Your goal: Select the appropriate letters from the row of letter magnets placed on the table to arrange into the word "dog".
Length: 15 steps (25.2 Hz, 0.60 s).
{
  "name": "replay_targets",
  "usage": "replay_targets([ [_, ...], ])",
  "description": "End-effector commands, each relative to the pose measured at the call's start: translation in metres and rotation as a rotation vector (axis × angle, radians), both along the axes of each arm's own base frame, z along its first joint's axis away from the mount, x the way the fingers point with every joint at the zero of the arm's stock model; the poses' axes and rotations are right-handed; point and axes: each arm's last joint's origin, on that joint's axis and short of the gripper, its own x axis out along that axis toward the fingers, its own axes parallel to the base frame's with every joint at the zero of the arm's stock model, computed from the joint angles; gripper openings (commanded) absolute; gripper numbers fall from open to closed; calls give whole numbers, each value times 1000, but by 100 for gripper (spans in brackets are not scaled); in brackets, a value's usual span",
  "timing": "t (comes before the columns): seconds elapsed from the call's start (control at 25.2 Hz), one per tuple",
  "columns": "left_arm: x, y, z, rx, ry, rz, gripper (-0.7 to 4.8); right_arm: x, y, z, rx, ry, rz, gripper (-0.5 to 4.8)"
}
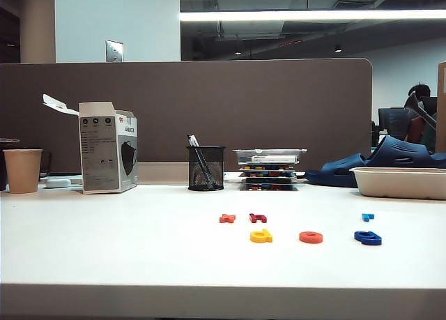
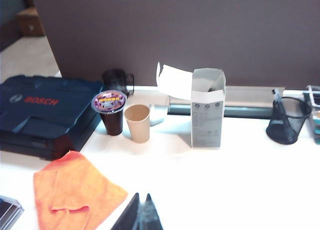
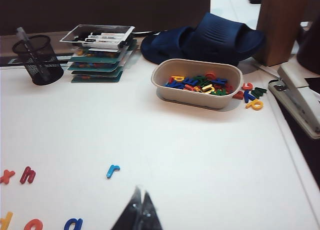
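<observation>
On the white table (image 1: 111, 250) lie the yellow "d" (image 1: 260, 235), the orange-red "o" (image 1: 311, 237) and the dark blue "g" (image 1: 367, 238), side by side in a near line. Behind them lie an orange cross (image 1: 227, 218), a dark red letter (image 1: 258, 217) and a small light blue letter (image 1: 367, 216). Neither arm shows in the exterior view. My right gripper (image 3: 140, 191) hovers shut and empty, apart from the "g" (image 3: 73, 223), the "o" (image 3: 33, 224) and the "d" (image 3: 6, 221). My left gripper (image 2: 141, 196) is shut on nothing, beside an orange cloth (image 2: 75, 195).
A beige bowl (image 3: 165, 87) of spare letters, blue slippers (image 3: 210, 37) and a stapler (image 3: 300, 97) are at the right. A mesh pen holder (image 1: 205, 168), stacked trays (image 1: 269, 168), an open box (image 1: 108, 147) and a paper cup (image 1: 22, 170) line the back. A Bosch case (image 2: 45, 112) lies far left.
</observation>
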Motion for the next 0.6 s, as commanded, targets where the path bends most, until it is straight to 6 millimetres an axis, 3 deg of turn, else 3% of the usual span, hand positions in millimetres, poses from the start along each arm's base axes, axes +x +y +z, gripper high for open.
replay_targets([
  [0.04,-15,-1,-23,-16,-22,-22,-6,1,0,-7,20,-36,5,-9],
  [0.2,-31,-2,-54,-16,-58,-22,-6,1,0,-15,39,-76,-5,-9],
  [0.32,-40,-2,-89,-19,-137,-46,-6,3,0,-30,38,-98,-5,-9],
  [0.6,-24,-3,-145,-40,-315,-67,-6,11,-3,-54,54,-181,-36,-9],
])
